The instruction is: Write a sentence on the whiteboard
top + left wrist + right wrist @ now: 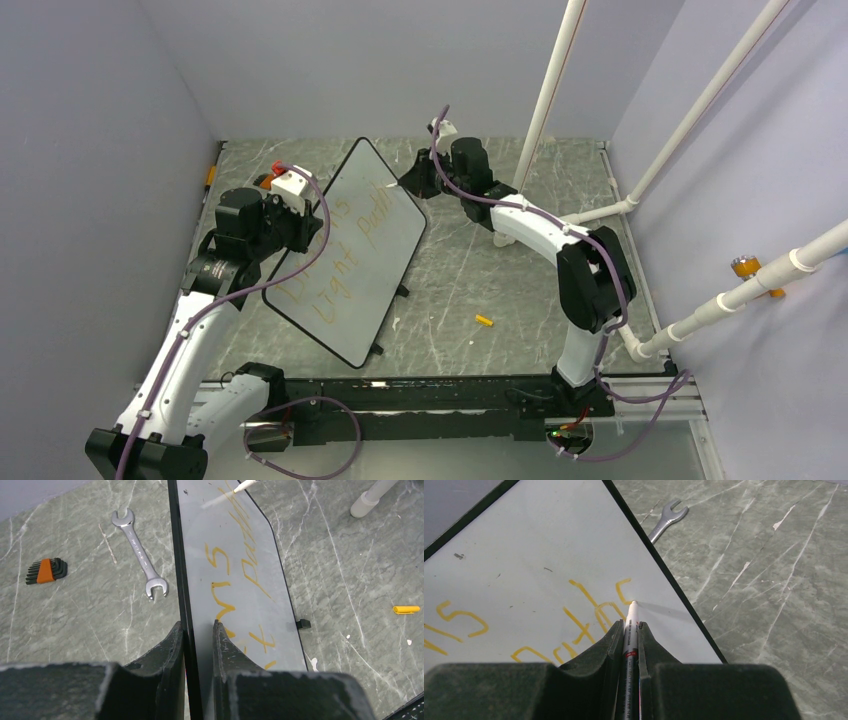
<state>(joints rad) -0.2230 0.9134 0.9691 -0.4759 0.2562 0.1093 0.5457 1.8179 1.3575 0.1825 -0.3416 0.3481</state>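
Note:
The whiteboard (350, 255) is tilted up off the table, white with a thin black rim. My left gripper (198, 630) is shut on its left edge (181, 570), one finger on each face. Orange-yellow handwriting, the sentence (335, 260), runs in two lines across the board (235, 575). My right gripper (630, 630) is shut on a white marker (630, 625), whose tip touches the board (524, 555) at the last letter of the sentence (594, 612), near the right rim. From above, the right gripper (412, 178) sits at the board's far right corner.
A steel wrench (140, 555) and an orange-handled hex key set (46, 571) lie on the green marble table left of the board. A yellow marker cap (484, 321) rests on the table to the right. White pipes (545, 110) stand behind the right arm.

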